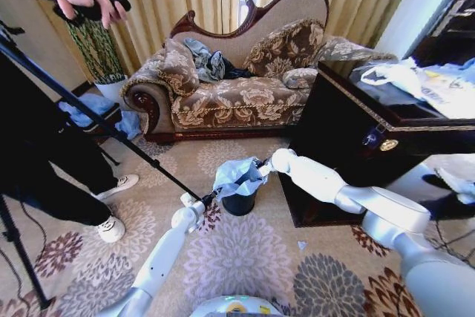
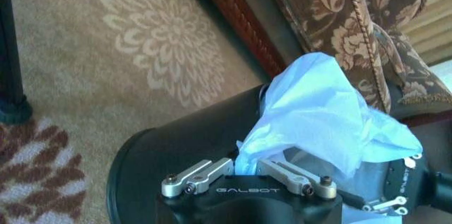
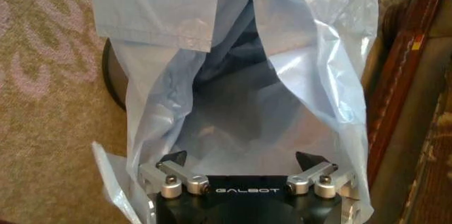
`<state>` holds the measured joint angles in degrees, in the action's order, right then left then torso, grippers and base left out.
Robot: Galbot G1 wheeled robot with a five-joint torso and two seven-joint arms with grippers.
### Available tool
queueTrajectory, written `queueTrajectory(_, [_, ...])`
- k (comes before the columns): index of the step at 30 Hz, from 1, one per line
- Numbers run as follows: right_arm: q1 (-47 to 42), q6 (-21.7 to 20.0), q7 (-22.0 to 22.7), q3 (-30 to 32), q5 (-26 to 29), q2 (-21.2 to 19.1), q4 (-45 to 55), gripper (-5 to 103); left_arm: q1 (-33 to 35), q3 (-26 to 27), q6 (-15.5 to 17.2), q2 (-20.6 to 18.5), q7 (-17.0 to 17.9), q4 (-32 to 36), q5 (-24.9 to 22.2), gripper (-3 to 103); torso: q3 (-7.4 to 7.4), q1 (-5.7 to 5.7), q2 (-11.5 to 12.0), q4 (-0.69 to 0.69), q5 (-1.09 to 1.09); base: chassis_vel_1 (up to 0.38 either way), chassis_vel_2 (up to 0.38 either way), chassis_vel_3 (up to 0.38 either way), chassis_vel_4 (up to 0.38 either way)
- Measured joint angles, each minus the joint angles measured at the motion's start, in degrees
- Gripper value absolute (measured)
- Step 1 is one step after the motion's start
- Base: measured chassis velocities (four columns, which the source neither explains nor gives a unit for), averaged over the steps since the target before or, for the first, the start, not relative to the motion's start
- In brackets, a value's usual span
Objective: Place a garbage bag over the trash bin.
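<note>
The right claw (image 3: 240, 168) stands with its fingers spread apart, the garbage bag (image 3: 233, 75) draped round them. The left claw (image 2: 247, 173) sits at the trash bin (image 2: 177, 150)'s near rim, its fingers shut on the bag's edge.

The bag bunches over the bin's mouth. The likely fault: the thin film slips off the spread fingers, or tugging tips the light bin on the carpet (image 1: 245, 257).

Both arms reach forward and down, the left from 7 o'clock, the right from 4 o'clock.
</note>
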<state>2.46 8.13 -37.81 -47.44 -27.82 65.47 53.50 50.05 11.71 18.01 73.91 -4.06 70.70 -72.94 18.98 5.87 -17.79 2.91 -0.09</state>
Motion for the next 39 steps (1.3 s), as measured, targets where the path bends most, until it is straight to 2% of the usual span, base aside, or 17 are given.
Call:
queueTrajectory(3, [0.1,-0.7,0.0,0.0,1.4,-1.4,2.1,100,0.0,-0.2,-0.5,-0.2,-0.6,0.0,1.2,0,0.0,0.0,0.0,0.01,0.0,0.0,0.0,0.0,0.0])
queueTrajectory(7, [0.2,-2.1,-0.1,0.0,4.7,-5.0,8.4,100,0.5,-0.4,-3.0,-1.0,-1.7,-0.1,5.2,0,0.0,0.0,0.0,0.01,0.01,0.0,0.0,0.0,0.0])
queueTrajectory(15, [-0.5,-2.2,-0.7,0.0,6.2,-6.0,11.1,100,1.3,0.2,-4.3,-1.9,-2.2,0.2,6.9,0,0.0,0.0,0.0,0.0,-0.01,0.0,0.0,0.0,0.0])
queueTrajectory(18, [-0.3,-2.0,-1.9,0.0,5.6,-4.9,10.0,100,1.3,0.2,-4.6,-1.9,-2.4,0.1,7.2,0,0.0,-0.01,0.0,0.03,0.0,0.0,0.0,0.0,0.0])
queueTrajectory(19, [-0.1,-1.6,-2.5,0.0,5.0,-3.8,8.5,100,1.3,0.2,-4.7,-1.9,-2.4,-0.1,7.3,-2,0.0,-0.01,0.0,0.02,0.0,0.0,0.0,0.0,0.0])
queueTrajectory(22, [0.9,0.4,-4.4,0.2,3.7,0.9,2.1,100,0.7,0.2,-5.0,-1.7,-2.5,-0.4,7.3,1,0.0,0.0,0.0,-0.01,0.0,0.0,0.0,0.0,0.0])
queueTrajectory(23, [0.9,0.4,-4.4,0.2,3.7,0.9,2.1,100,0.7,0.2,-5.0,-1.7,-2.5,-0.4,7.3,1,0.0,0.0,0.0,-0.01,0.0,0.0,0.0,0.0,0.0])
queueTrajectory(27, [3.0,2.0,-7.6,0.4,3.8,5.3,-3.4,100,-0.3,0.4,-4.9,-1.3,-2.2,-0.7,6.2,2,0.01,0.0,0.0,-0.01,0.0,0.0,0.0,0.0,0.0])
queueTrajectory(33, [5.1,2.1,-11.4,-1.1,5.1,5.4,-3.1,100,-0.5,0.6,-4.6,-1.6,-1.8,0.2,4.8,2,0.0,0.0,0.0,0.01,-0.01,0.0,0.0,0.0,0.0])
queueTrajectory(35, [5.5,0.6,-13.1,-2.1,8.1,4.8,-1.9,100,-0.4,0.5,-4.5,-2.1,-1.6,0.8,4.4,2,0.0,0.0,0.0,0.01,0.01,0.0,0.0,0.0,0.0])
queueTrajectory(39, [5.4,-1.8,-13.7,-3.0,12.4,3.8,0.1,100,-0.4,0.3,-4.5,-2.6,-1.6,1.1,4.2,2,0.0,0.0,0.0,0.0,0.0,0.0,0.0,0.0,0.0])
